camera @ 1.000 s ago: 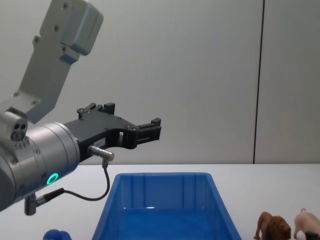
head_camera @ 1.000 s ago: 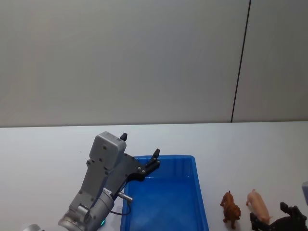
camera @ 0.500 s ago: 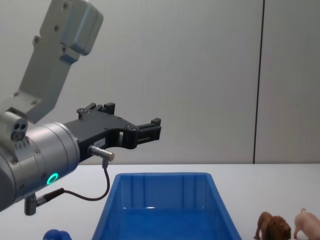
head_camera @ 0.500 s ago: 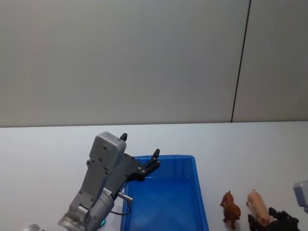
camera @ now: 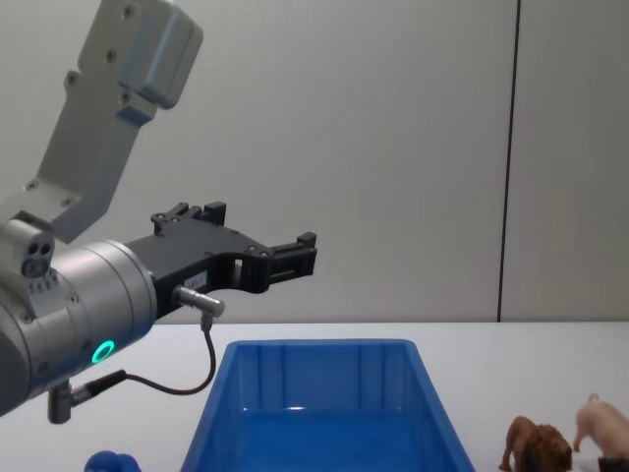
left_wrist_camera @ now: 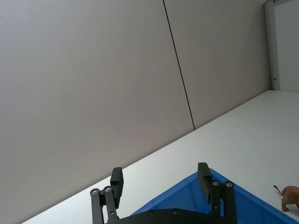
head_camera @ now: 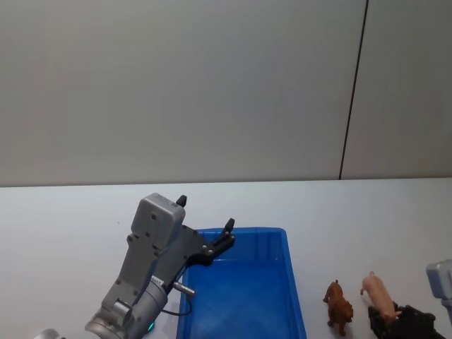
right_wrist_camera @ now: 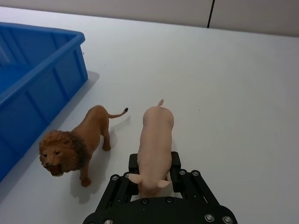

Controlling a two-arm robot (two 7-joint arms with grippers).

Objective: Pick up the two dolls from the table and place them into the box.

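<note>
The pale pink pig doll sits between the fingers of my right gripper, which is shut on its front half. In the head view the pig and right gripper are at the table's near right. Just left of the pig, the brown lion doll stands free on the table. The blue box lies left of the dolls. My left gripper hangs open and unloaded over the box's far left rim.
A small blue object shows at the lower left edge of the chest view. White tabletop extends right of and beyond the dolls. A grey wall with a dark vertical seam stands behind the table.
My right gripper has moved in under the pig and shut on it, and the pig now sits slightly higher. The left arm, lion and box have not moved.
</note>
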